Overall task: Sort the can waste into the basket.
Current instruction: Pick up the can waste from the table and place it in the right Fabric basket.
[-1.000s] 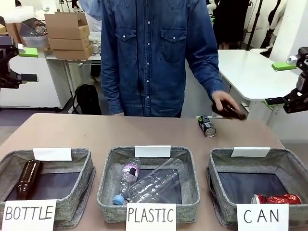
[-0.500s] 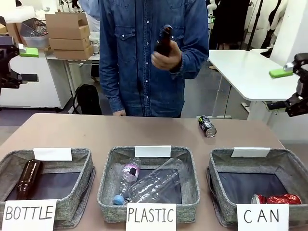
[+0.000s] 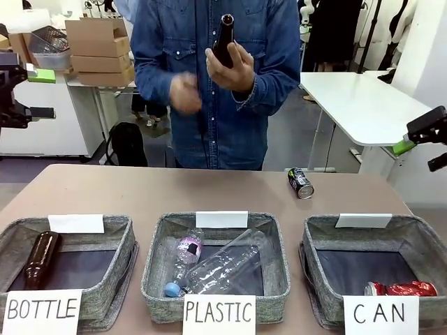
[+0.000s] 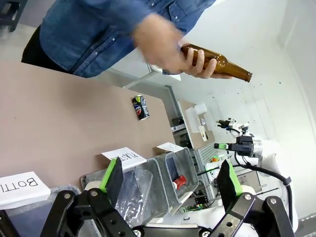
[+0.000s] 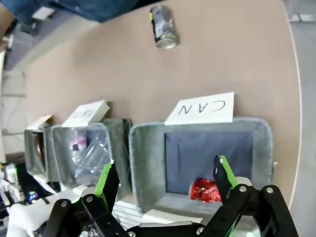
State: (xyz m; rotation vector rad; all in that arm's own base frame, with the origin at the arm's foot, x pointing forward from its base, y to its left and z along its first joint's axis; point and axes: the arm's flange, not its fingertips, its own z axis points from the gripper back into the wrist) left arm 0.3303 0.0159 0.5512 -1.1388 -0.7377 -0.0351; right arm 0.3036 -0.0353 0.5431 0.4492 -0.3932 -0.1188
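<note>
While the black can (image 5: 163, 27) lies on its side on the table at twelve o'clock from my right gripper (image 5: 165, 168), beyond the basket (image 5: 143, 158) holding the red can (image 5: 205, 190), my fingers stand spread and empty (the left gripper (image 4: 170, 167) likewise). I should straddle its round body squarely, closing gently so it cannot roll away.

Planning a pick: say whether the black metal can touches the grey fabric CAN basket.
Apart. Front view: bare table between black metal can and grey fabric basket.
</note>
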